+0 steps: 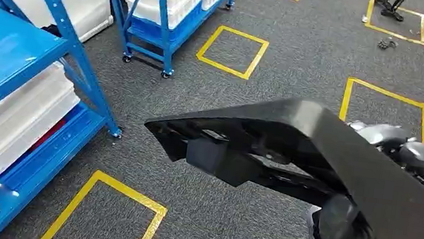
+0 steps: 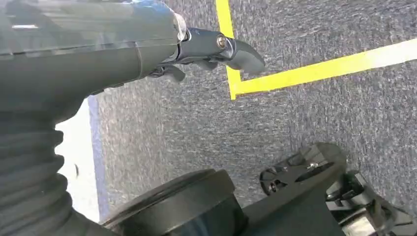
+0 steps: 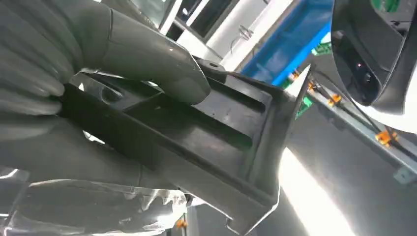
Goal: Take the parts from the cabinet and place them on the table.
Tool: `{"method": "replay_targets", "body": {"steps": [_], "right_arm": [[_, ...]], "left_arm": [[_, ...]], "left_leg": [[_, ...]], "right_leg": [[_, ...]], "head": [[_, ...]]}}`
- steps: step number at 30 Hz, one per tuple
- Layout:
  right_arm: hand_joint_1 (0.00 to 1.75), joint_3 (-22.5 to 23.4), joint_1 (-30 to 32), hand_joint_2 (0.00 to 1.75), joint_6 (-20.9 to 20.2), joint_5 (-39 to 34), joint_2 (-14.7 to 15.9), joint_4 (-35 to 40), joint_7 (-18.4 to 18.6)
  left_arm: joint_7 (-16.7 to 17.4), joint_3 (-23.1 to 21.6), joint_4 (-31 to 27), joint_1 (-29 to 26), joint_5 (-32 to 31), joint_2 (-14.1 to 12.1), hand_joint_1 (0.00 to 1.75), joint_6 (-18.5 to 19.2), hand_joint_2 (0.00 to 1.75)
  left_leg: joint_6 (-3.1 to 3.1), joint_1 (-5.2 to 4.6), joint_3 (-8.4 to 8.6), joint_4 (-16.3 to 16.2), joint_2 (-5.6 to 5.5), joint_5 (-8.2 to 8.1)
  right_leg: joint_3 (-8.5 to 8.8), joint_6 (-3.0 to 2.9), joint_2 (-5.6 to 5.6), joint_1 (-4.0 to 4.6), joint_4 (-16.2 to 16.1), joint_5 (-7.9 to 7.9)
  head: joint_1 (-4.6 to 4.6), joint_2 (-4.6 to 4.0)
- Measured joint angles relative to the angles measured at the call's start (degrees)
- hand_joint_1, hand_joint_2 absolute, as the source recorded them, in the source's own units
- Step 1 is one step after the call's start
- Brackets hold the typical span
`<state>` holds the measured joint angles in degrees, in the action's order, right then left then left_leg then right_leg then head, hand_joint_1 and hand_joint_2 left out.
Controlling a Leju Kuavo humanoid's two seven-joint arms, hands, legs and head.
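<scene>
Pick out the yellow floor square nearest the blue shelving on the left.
It is the yellow square at the bottom left of the head view, right beside the blue shelving with white bins. The other squares lie farther out on the grey carpet.

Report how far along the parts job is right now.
Done: one black plastic part is off the blue shelving and clear of it. In hand: the right robot hand grips that part, thumb pressed on its ribbed face, carrying it above the grey carpet. The left robot hand hangs over the floor holding nothing. Left: no table is in view, so setting the part down remains.
</scene>
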<state>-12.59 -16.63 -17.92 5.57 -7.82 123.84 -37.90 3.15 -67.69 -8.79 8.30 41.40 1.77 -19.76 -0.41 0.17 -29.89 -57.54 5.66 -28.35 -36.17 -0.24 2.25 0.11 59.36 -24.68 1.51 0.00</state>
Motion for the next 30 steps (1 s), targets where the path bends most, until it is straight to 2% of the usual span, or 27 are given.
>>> {"method": "replay_targets", "body": {"steps": [1, 2, 3, 4, 5, 6, 7, 8, 9, 10, 11, 12, 13, 16, 17, 18, 19, 20, 21, 22, 23, 24, 25, 26, 27, 28, 30], "right_arm": [[1.75, 0.2, 0.0, 1.75, -0.3, -0.3, 0.1, 0.0, -0.2], [1.75, 0.3, 0.1, 1.75, -0.8, -0.6, 0.1, 0.1, -0.5], [1.75, 0.5, -0.2, 1.75, -1.0, -1.0, 0.1, 0.0, -0.8], [1.75, 0.7, -0.2, 1.75, -1.2, -1.0, 0.1, 0.0, -1.1], [1.75, 0.8, -0.1, 1.75, -1.4, -1.1, 0.1, 0.0, -1.4], [1.75, 1.0, 0.0, 1.75, -1.4, -1.1, 0.1, -0.1, -1.6], [1.75, 1.2, 0.1, 1.75, -1.3, -1.0, 0.1, -0.2, -1.6], [1.75, 1.3, 0.2, 1.75, -1.3, -0.8, 0.1, -0.2, -1.6], [1.75, 1.4, 0.3, 1.75, -1.1, -0.6, 0.1, -0.2, -1.7], [1.75, 1.4, 0.4, 1.75, -1.0, -0.3, 0.1, -0.2, -1.7], [1.75, 1.4, 0.5, 1.75, -0.8, -0.1, 0.0, -0.2, -1.7], [1.75, 1.4, 0.7, 1.75, -0.5, 0.0, 0.0, 0.0, -1.7], [1.75, 1.5, 0.8, 1.75, -0.4, 0.0, 0.0, 0.0, -1.8], [1.75, 1.9, 1.5, 1.75, -0.1, -0.3, -0.1, 0.3, -1.9], [1.75, 2.0, 1.7, 1.75, -0.1, -0.7, -0.1, 0.4, -1.9], [1.75, 2.3, 1.7, 1.75, -0.1, -1.1, -0.1, 0.7, -2.0], [1.75, 2.4, 1.7, 1.75, -0.1, -1.3, -0.1, 0.8, -2.0], [1.75, 2.7, 1.8, 1.75, -0.1, -1.5, -0.1, 0.8, -2.1], [1.75, 2.7, 1.9, 1.75, -0.1, -1.5, -0.1, 0.8, -2.1], [1.75, 2.8, 2.0, 1.75, -0.1, -1.5, -0.1, 0.8, -2.1], [1.75, 2.9, 2.2, 1.75, -0.1, -1.5, -0.1, 0.8, -2.1], [1.75, 2.9, 2.3, 1.75, -0.1, -1.7, -0.1, 0.8, -2.1], [1.75, 3.0, 2.3, 1.75, -0.3, -2.3, -0.1, 0.8, -2.1], [1.75, 3.2, 2.3, 1.75, -0.7, -3.1, -0.1, 1.1, -2.1], [1.75, 3.3, 2.2, 1.75, -0.9, -3.7, -0.1, 1.3, -2.1], [1.75, 3.5, 2.1, 1.75, -1.5, -4.6, -0.3, 1.7, -2.1], [1.75, 4.0, 2.2, 1.75, -2.0, -5.1, -0.9, 2.5, -2.1]], "left_arm": [[-0.2, 0.1, 0.0, 0.0, 0.1, 0.0, 0.0, -0.2, 1.75], [-0.3, 0.2, 0.0, 0.1, 0.2, 0.0, 0.0, -0.4, 1.75], [-0.5, 0.2, 0.0, 0.0, 0.3, 0.0, 0.0, -0.5, 1.75], [-0.6, 0.2, 0.0, -0.1, 0.4, 0.0, 0.0, -0.7, 1.75], [-0.9, 0.3, 0.0, -0.1, 0.5, 0.0, 0.0, -0.7, 1.75], [-1.1, 0.4, 0.0, 0.1, 0.7, -0.1, 0.0, -0.7, 1.75], [-1.1, 0.4, 0.0, 0.3, 0.8, -0.1, 0.0, -0.7, 1.75], [-1.1, 0.4, 0.0, 0.4, 0.8, -0.1, 0.0, -0.6, 1.75], [-1.0, 0.5, 0.0, 0.4, 0.8, -0.1, 0.0, -0.5, 1.75], [-0.8, 0.4, 0.0, 0.3, 0.7, -0.1, 0.0, -0.5, 1.75], [-0.6, 0.4, 0.0, 0.1, 0.7, -0.1, 0.0, -0.4, 1.75], [-0.4, 0.5, 0.0, -0.2, 0.7, -0.2, 0.0, -0.3, 1.75], [-0.4, 0.5, 0.0, -0.3, 0.7, -0.2, 0.0, -0.3, 1.75], [-0.2, 0.5, 0.1, 0.0, 0.7, -0.2, 0.0, -0.3, 1.75], [-0.2, 0.5, 0.0, 0.2, 0.8, -0.1, 0.0, -0.4, 1.75], [-0.2, 0.5, 0.1, 0.1, 0.8, -0.1, 0.0, -0.5, 1.75], [-0.3, 0.5, 0.1, -0.1, 0.8, -0.1, 0.0, -0.5, 1.75], [-0.3, 0.5, 0.1, -0.1, 0.8, -0.1, 0.0, -0.6, 1.75], [-0.2, 0.5, 0.1, -0.2, 0.8, -0.1, 0.0, -0.6, 1.75], [-0.2, 0.5, 0.1, -0.2, 0.8, -0.2, 0.0, -0.6, 1.75], [-0.2, 0.5, 0.1, -0.2, 0.8, -0.2, 0.0, -0.6, 1.75], [-0.2, 0.5, 0.1, -0.2, 0.8, -0.2, 0.0, -0.7, 1.75], [-0.2, 0.5, 0.1, -0.2, 0.8, -0.2, 0.0, -0.7, 1.75], [-0.2, 0.5, 0.1, -0.2, 0.8, -0.2, 0.0, -0.7, 1.75], [-0.2, 0.4, 0.1, -0.2, 0.8, -0.2, 0.0, -0.7, 1.75], [-0.2, 0.4, 0.1, -0.4, 0.7, -0.2, 0.0, -0.8, 1.75], [-0.2, 0.3, 0.1, -0.4, 0.6, -0.2, 0.0, -0.9, 1.75]], "left_leg": [[-0.32, -0.04, 0.32, 0.1, 0.5, -0.07], [-0.79, 0.29, 0.41, -0.5, -0.76, -0.71], [-0.77, 0.29, -0.25, -2.3, -3.27, -1.87], [-0.67, 0.36, -2.18, -6.3, -4.82, -4.15], [-0.67, 0.33, -4.5, -10.9, -5.34, -6.25], [-0.7, 0.27, -6.94, -15.6, -5.42, -7.95], [-0.71, 0.25, -8.3, -18.1, -5.44, -8.19], [-0.62, 0.25, -8.34, -17.8, -5.46, -6.97], [-0.49, 0.25, -7.28, -15.0, -5.56, -4.54], [-0.32, 0.28, -5.53, -10.6, -5.89, -1.76], [-0.14, 0.35, -3.62, -5.7, -6.95, 0.99], [0.04, 0.42, -2.6, -3.0, -9.48, 1.26], [-0.06, 0.56, -2.14, -1.6, -9.75, 1.07], [0.56, 0.13, -1.91, -1.3, -8.53, 0.9], [1.26, 0.71, -1.57, -0.4, -7.64, 1.42], [1.51, 0.57, -1.22, 0.0, -7.01, 1.5], [1.7, 0.51, -1.12, 0.0, -6.48, 1.48], [1.81, 0.38, -1.13, 0.0, -5.66, 1.39], [1.86, 0.31, -1.12, 0.0, -4.96, 1.31], [1.87, 0.29, -1.12, 0.0, -4.42, 1.2], [1.81, 0.28, -1.04, 0.0, -3.61, 1.05], [1.69, 0.29, -0.84, 0.0, -2.94, 0.87], [1.6, 0.29, -0.58, 0.0, -2.43, 0.64], [1.36, 0.29, -0.15, 0.0, -1.87, 0.34], [1.08, 0.26, 0.27, 0.0, -1.46, 0.03], [0.68, -0.2, 0.32, -0.1, -1.03, -0.27], [0.1, -0.15, 0.67, 0.1, 0.08, -0.58]], "right_leg": [[0.12, -0.29, -0.58, 0.02, -0.3, 0.11], [0.88, -0.92, -1.26, -0.69, -1.0, 0.47], [1.07, -1.23, -1.78, -0.65, -1.2, 0.45], [1.11, -1.66, -2.17, -0.56, -1.2, 0.42], [1.13, -1.79, -2.74, -0.39, -1.2, 0.34], [1.14, -1.92, -3.39, -0.23, -1.2, 0.26], [1.15, -2.0, -4.02, -0.1, -1.1, 0.2], [1.24, -2.01, -4.83, -0.07, -0.9, 0.12], [1.3, -1.96, -5.72, -0.07, -0.7, 0.02], [1.37, -1.81, -6.58, -0.09, -0.5, -0.11], [1.45, -1.63, -7.35, -0.16, -0.3, -0.29], [1.26, -1.4, -7.93, -0.16, -0.1, -0.44], [0.89, -1.21, -8.46, 0.05, 0.4, -0.5], [0.36, -0.04, -9.89, -0.64, -0.1, 0.04], [0.29, 0.23, -9.13, -0.38, 0.2, -0.25], [-0.19, 0.42, -5.56, 0.01, 1.5, -1.19], [-1.61, 0.59, -3.94, -0.07, 4.2, -2.84], [-4.33, 0.83, -3.04, -0.3, 9.5, -5.23], [-6.57, 0.99, -2.81, -0.52, 13.6, -6.73], [-7.98, 1.1, -2.74, -0.68, 16.0, -7.26], [-8.62, 1.25, -2.64, -0.86, 16.7, -6.58], [-7.59, 1.34, -2.44, -0.97, 14.3, -4.58], [-5.54, 1.33, -2.13, -1.02, 10.5, -2.23], [-2.34, 1.2, -0.98, -0.99, 4.5, 0.61], [-0.35, 0.94, 1.57, -0.69, 0.2, 0.97], [0.08, 0.34, 2.52, 0.27, -0.3, 0.33], [-0.12, -0.34, 0.93, 0.33, -0.1, 0.14]], "head": [[0.02, 0.0], [-0.04, 0.0], [-0.04, 0.0], [-0.15, 0.0], [-0.22, 0.0], [-0.22, 0.0], [-0.2, 0.0], [-0.22, 0.0], [-0.22, 0.0], [-0.22, 0.0], [-0.22, 0.0], [-0.15, 0.0], [-0.2, 0.02], [-0.24, 0.0], [-0.22, 0.02], [0.1, 0.0], [0.22, 0.0], [0.31, 0.0], [0.26, 0.0], [0.28, 0.0], [0.28, 0.02], [0.28, 0.0], [0.28, 0.02], [0.28, 0.0], [0.3, 0.0], [0.29, 0.0], [0.22, 0.0]]}}
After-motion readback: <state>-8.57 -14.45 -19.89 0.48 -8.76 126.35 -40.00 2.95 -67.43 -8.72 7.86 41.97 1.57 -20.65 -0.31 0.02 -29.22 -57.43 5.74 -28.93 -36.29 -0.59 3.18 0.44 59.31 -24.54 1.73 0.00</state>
